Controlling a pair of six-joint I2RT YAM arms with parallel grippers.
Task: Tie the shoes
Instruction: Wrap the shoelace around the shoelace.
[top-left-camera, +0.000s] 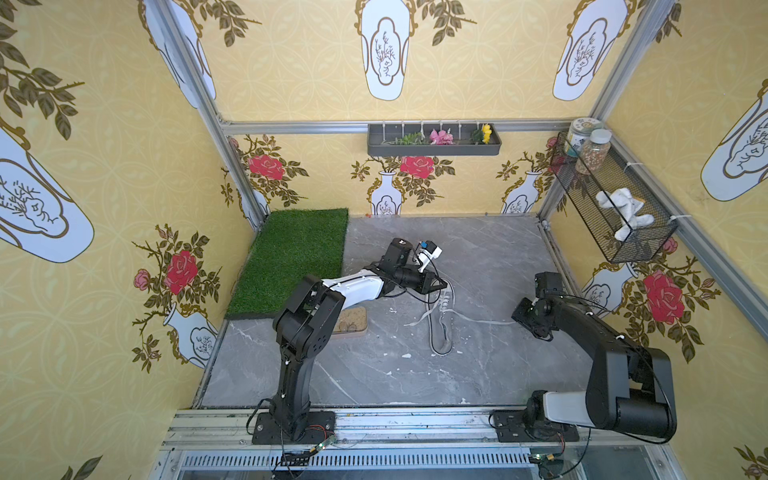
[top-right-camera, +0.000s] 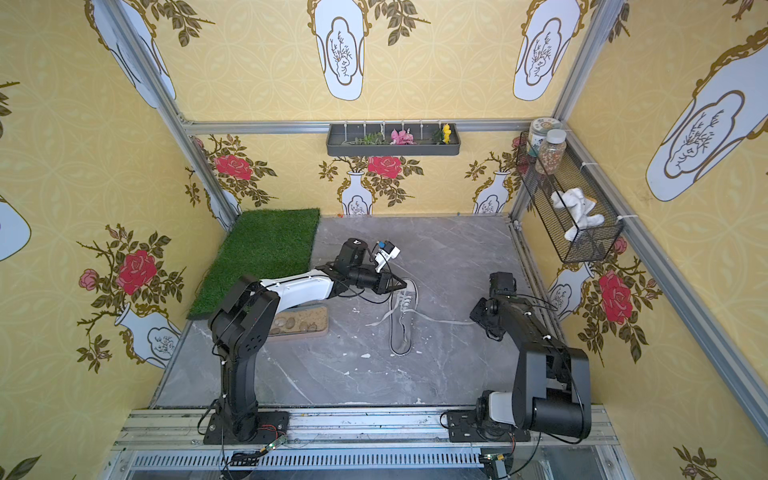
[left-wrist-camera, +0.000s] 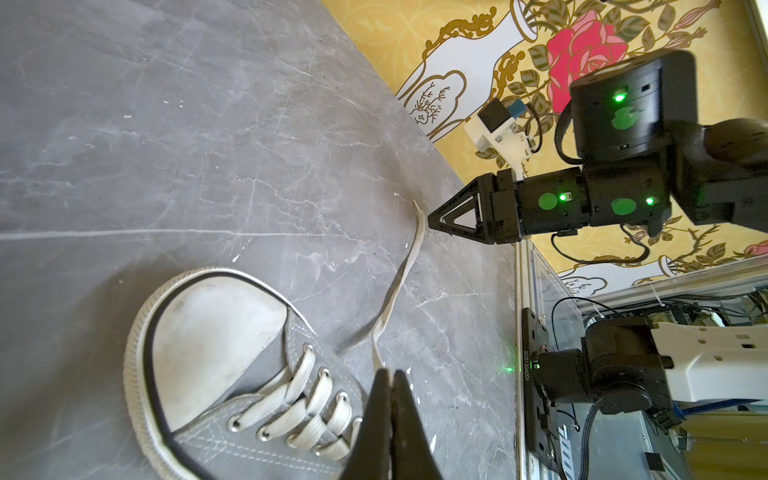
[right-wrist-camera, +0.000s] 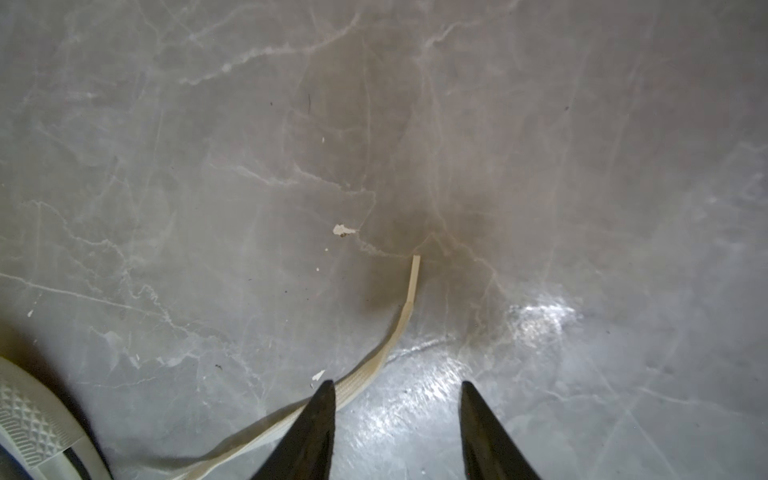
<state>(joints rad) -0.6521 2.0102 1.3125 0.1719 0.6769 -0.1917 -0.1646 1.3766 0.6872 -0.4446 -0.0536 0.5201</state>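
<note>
sneaker at bench centre; my left wrist view shows left fingers pressed together, right wrist view right fingers spread beside lace.

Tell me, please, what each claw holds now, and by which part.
Left claw: shut, apparently pinching the lace close to the shoe, far from its free end. Right claw: open, holding nothing.

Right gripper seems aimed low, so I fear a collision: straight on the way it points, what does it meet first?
Likely the lace's free end on the grey table, just ahead of the open right gripper; depth is unclear, so it might touch bare table beside it.
</note>
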